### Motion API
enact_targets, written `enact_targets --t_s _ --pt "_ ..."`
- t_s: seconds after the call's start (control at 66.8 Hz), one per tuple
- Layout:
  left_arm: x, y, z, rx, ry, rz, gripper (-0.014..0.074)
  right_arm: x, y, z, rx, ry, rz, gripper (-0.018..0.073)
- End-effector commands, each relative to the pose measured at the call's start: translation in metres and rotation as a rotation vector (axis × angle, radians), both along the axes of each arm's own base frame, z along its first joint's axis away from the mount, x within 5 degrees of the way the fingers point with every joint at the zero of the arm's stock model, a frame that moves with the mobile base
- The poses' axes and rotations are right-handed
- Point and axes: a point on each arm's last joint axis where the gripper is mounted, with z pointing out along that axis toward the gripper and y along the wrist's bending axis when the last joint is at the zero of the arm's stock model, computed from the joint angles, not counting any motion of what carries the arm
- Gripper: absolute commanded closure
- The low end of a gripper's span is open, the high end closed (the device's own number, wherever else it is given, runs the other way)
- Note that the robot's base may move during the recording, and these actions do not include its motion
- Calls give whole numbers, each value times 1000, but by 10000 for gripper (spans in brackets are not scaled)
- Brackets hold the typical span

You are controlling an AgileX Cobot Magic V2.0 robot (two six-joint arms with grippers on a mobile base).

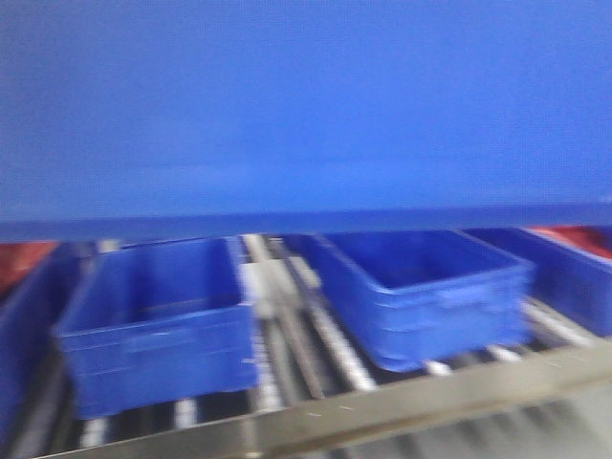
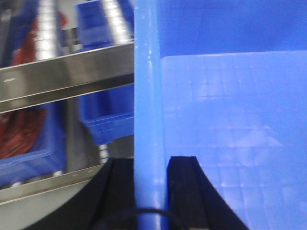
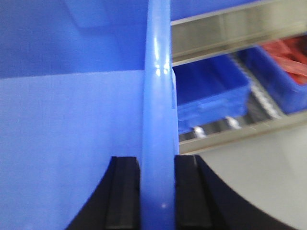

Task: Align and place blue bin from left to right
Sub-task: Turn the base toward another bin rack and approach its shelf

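Observation:
The blue bin (image 1: 306,105) hangs in the air close to the front camera, and its flat blurred wall fills the upper half of that view. My left gripper (image 2: 151,165) is shut on the bin's left wall rim (image 2: 146,96), with one black finger outside and one inside. My right gripper (image 3: 157,165) is shut on the opposite rim (image 3: 158,96) in the same way. Both wrist views show the bin's pale blue inner floor. The grippers themselves are hidden in the front view.
Below the held bin, smaller blue tubs (image 1: 158,320) (image 1: 426,292) sit on a roller rack behind a metal front rail (image 1: 430,402). Further tubs at the far left (image 2: 24,129) and far right (image 1: 574,277) hold red items.

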Motion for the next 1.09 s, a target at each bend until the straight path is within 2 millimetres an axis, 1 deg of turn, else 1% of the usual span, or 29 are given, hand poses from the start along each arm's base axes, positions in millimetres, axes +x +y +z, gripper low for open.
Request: enact_targets --t_s 0.0,1.078 --pt "-1 -4 10 -38 -77 -65 707 0 5 14 73 -104 71 629" --pt "-1 -4 10 -39 -78 -66 707 0 5 14 73 -104 71 629"
